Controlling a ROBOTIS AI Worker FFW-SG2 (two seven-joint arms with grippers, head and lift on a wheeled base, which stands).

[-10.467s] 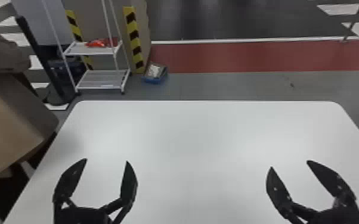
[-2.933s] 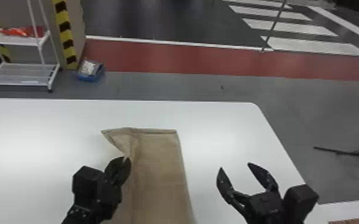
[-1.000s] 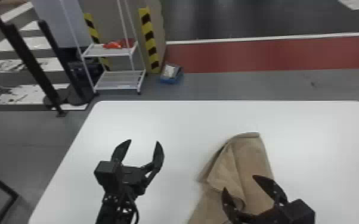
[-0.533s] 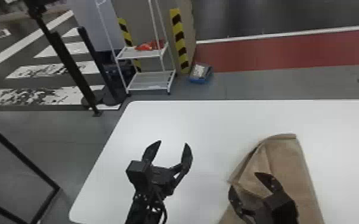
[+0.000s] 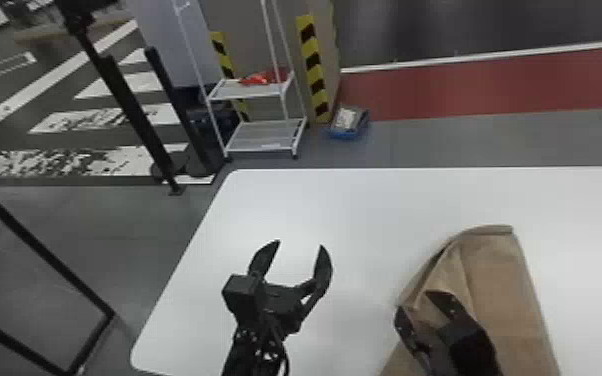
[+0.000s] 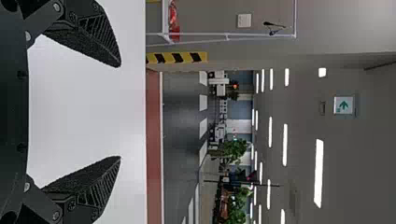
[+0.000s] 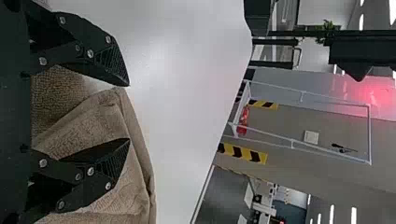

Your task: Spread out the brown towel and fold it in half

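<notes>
In the head view my left gripper (image 5: 295, 245) stands open over the bare white table, left of the towel and apart from it. The left wrist view shows the same gripper (image 6: 120, 112) with nothing between its fingers. My right gripper (image 5: 415, 302) is open over the left part of the brown towel (image 5: 502, 280), whose upper left side is folded over at a slant. In the right wrist view the gripper (image 7: 129, 112) has its fingers apart, with a rumpled fold of the towel (image 7: 105, 116) lying between and below them. The towel's near end runs out at the bottom edge.
The white table (image 5: 365, 200) has its rounded left corner beyond my left gripper. Past its far edge stand a white wire shelf (image 5: 265, 137) and a blue box (image 5: 347, 122) on the floor. A black frame (image 5: 40, 255) stands left of the table.
The head view has swung left, so the table and towel sit farther right. Earlier my left gripper was at the towel; now it is away from it, and my right gripper is over the towel.
</notes>
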